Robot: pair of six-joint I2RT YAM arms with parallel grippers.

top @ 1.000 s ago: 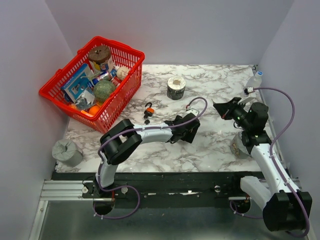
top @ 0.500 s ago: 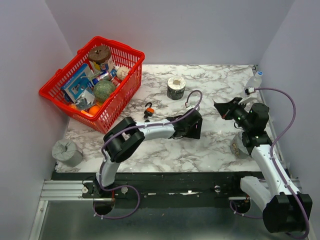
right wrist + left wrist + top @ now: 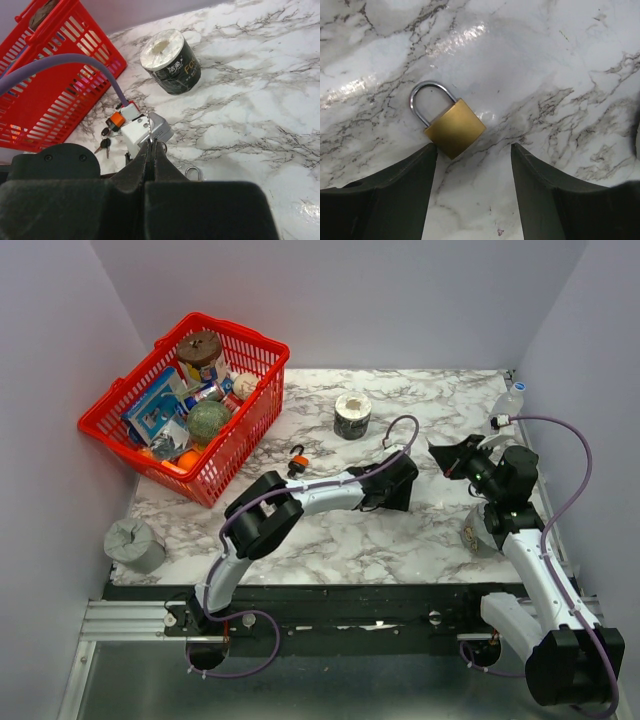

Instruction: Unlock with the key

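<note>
The left arm (image 3: 330,495) has reached farther right; its jaws stand released just short of the brass padlock (image 3: 454,127) on the table (image 3: 545,60). The right jaws, clenched, seemingly pinch the key (image 3: 148,122).

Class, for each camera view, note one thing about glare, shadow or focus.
Left wrist: glare streaks on the marble table, brass padlock sharp. Right wrist: shiny patch lower right; right gripper looms dark in foreground. Top external: even light, soft shadows.
</note>
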